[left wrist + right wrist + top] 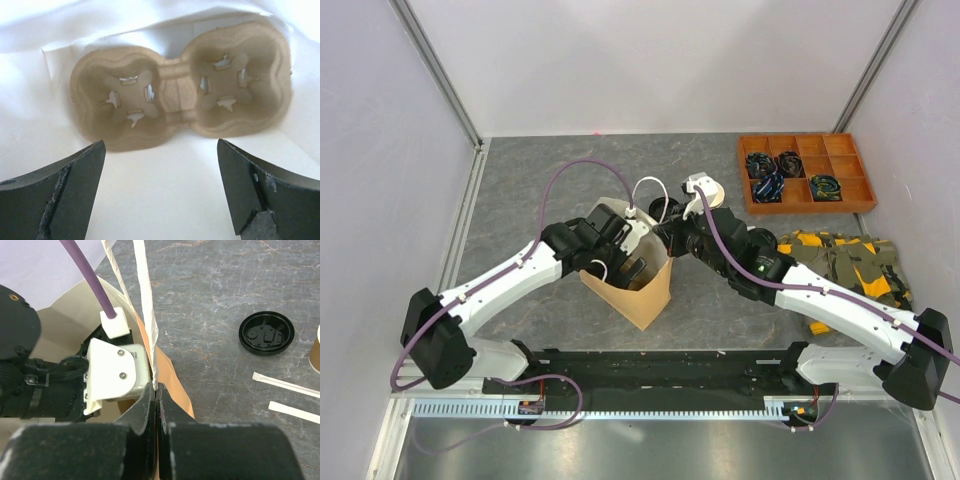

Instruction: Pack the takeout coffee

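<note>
Left gripper (160,145) hangs spread wide inside the paper bag (642,296) over the pulp carrier (180,92), right gripper (156,390) pinches the white handle (148,315), and on the table (225,280) lie a black lid (266,333) and a tan cup (315,354), mostly cropped off.

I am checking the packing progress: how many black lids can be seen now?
1. The black lid lies on the grey table, to the right of the paper bag, near a tan cup at the picture's edge. Others may be hidden by the arms.
</note>
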